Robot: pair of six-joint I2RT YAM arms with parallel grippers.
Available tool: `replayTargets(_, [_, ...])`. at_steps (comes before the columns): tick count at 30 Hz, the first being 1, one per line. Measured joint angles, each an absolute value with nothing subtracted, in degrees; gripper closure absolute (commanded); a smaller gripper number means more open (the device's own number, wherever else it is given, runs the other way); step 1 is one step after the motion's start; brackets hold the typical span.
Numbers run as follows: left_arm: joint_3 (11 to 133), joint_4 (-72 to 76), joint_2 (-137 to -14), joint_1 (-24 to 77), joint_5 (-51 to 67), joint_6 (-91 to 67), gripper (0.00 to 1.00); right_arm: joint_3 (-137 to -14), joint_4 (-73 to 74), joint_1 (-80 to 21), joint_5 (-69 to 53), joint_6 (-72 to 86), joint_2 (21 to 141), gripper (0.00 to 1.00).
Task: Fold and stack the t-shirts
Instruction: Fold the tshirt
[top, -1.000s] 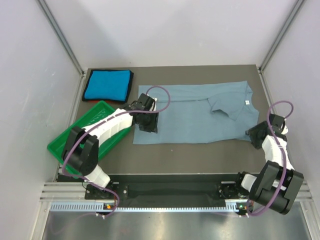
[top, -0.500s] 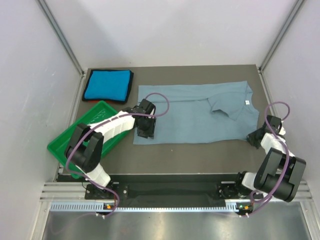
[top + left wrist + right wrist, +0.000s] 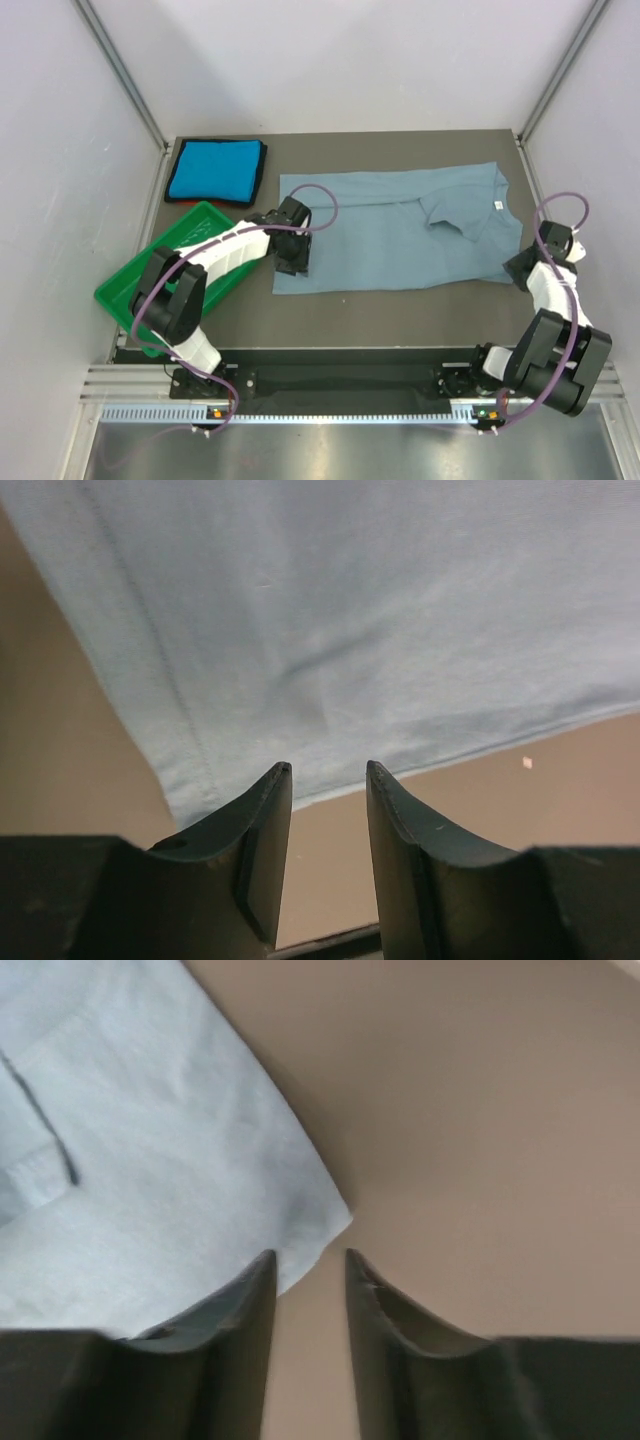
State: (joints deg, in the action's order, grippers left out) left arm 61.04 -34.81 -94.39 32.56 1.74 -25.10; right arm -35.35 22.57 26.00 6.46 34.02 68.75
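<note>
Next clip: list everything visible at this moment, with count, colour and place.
grey-blue t-shirt: 1, dusty grey-blue with a small white tag, spread flat from the middle to the right of the table
turquoise t-shirt: 1, bright turquoise with dark edging, folded, far left corner
tray: 1, green, near left, partly beneath the left arm
table: 1, dark brown, between white walls
left arm, right arm: 2, black and white, purple cables
left hand: dark, open, at the grey-blue t-shirt's near left corner
right hand: dark, open, at its near right corner
</note>
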Motion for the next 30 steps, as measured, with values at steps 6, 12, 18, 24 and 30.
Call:
replayTargets(6, [66.8,-35.5,-93.8,32.6,6.1,-25.8,0.59,-42.2,25.8,26.0,5.5,33.6,66.9,0.65])
replayTargets(12, [72.4,-35.8,-92.2,32.3,8.3,-25.1,0.59,-44.7,21.7,23.8,-0.6,34.9,70.0,0.63])
replayTargets(18, [72.5,-36.8,-92.0,31.3,9.9,-23.9,0.59,-48.2,18.6,19.1,-3.7,37.5,82.4,0.64])
replayTargets(24, [72.4,-37.0,-92.0,30.0,10.9,-22.6,0.60,-48.2,17.4,17.8,-4.8,41.8,86.3,0.65])
replayTargets(30, [71.5,-37.0,-92.2,28.4,12.1,-22.1,0.60,-48.2,13.6,17.7,-4.4,45.2,88.3,0.67])
